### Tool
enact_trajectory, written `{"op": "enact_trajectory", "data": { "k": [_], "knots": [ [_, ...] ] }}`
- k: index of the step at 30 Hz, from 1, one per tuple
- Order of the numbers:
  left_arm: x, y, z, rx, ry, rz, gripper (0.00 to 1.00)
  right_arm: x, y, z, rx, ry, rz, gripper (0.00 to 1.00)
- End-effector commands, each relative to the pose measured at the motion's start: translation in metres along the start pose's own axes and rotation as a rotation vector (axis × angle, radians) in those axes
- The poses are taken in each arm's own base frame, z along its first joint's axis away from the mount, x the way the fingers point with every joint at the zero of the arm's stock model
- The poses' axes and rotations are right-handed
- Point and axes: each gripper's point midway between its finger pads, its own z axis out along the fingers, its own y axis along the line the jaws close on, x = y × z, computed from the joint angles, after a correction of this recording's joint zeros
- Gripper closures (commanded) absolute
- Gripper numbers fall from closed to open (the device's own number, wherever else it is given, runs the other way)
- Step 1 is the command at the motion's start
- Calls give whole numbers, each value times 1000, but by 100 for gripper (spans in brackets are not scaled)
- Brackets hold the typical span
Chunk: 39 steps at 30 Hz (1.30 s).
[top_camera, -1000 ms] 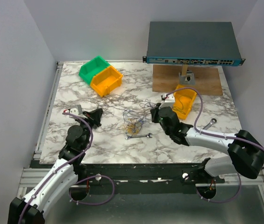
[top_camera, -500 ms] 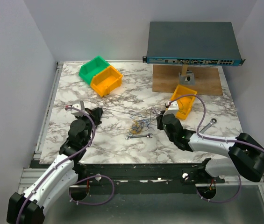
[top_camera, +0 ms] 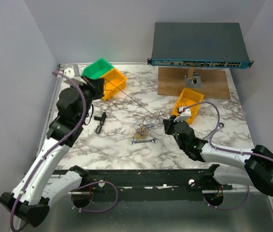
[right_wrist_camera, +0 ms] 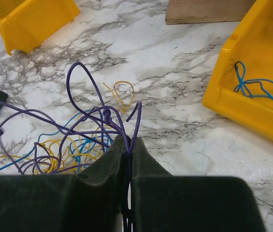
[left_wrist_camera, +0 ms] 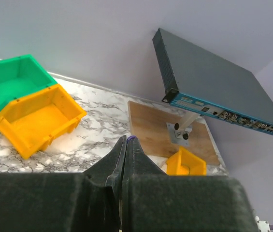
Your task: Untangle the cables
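The cables lie in a loose tangle (top_camera: 143, 130) of purple, yellow and blue wires at the table's middle. My left gripper (top_camera: 101, 87) is raised over the bins at the back left and is shut on a purple cable end (left_wrist_camera: 132, 138). That cable runs taut (top_camera: 136, 104) down to the tangle. My right gripper (top_camera: 166, 126) sits low at the tangle's right edge, shut on purple cable (right_wrist_camera: 102, 118). Yellow (right_wrist_camera: 122, 89) and blue (right_wrist_camera: 73, 154) wires lie just beyond its fingers.
A green bin (top_camera: 96, 69) and a yellow bin (top_camera: 116, 83) stand back left. A small yellow bin (top_camera: 189, 102) holds blue wire (right_wrist_camera: 257, 87). A network switch (top_camera: 199, 46) sits above a wooden board (top_camera: 208, 86). Two wrenches (top_camera: 143, 141) (top_camera: 217, 127) and a black piece (top_camera: 99, 122) lie on the marble.
My left arm has risen and swung back left from the table towards the bins, drawing a purple cable taut. My right gripper has shifted slightly nearer, still holding.
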Motion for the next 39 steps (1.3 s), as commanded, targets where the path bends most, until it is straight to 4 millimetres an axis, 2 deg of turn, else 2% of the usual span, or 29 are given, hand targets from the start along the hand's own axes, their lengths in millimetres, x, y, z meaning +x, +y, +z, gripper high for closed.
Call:
{"op": "enact_trajectory", "data": {
  "k": [1, 2, 3, 4, 6, 9, 13, 15, 20, 23, 25, 29, 30, 35, 39],
  "knots": [
    [-41, -17, 6, -36, 32, 106, 100, 2, -26, -1, 128, -10, -19, 82],
    [-50, -17, 8, -62, 36, 122, 100, 1, -28, -1, 136, -12, -18, 59],
    [-66, -19, 7, -75, 20, 130, 100, 0, -29, -2, 142, -16, -11, 44],
    [-72, -17, 8, -101, 27, 140, 100, -1, -30, -3, 143, -23, -5, 35],
    [-94, -18, 5, -128, -5, 138, 100, -2, -32, -5, 153, -31, 1, 28],
    [-108, -12, 1, -154, -37, 124, 100, -1, -35, -5, 163, -32, 0, 27],
    [-115, 4, -5, -210, -59, 108, 100, 1, -38, -2, 201, -20, -8, 27],
    [-113, 9, -7, -215, -56, 101, 100, 2, -33, -2, 168, -12, -10, 27],
    [-77, 13, -2, -159, 43, 124, 100, 0, 0, -8, -48, -21, -8, 25],
    [-54, 26, -3, -180, 103, 137, 100, 5, 21, -11, -177, 2, -25, 19],
    [-49, 37, -7, -220, 102, 146, 100, 12, 41, -13, -290, 37, -62, 17],
    [-60, 50, -21, -283, 54, 173, 100, 30, 70, -1, -379, 164, -92, 15],
    [-65, 51, -24, -293, 41, 178, 100, 30, 81, 2, -412, 184, -94, 14],
    [-88, 47, -39, -300, -17, 201, 100, 38, 125, 9, -526, 272, -85, 13],
    [-103, 42, -46, -296, -46, 219, 100, 46, 147, 20, -527, 312, -94, 13]
  ]
}}
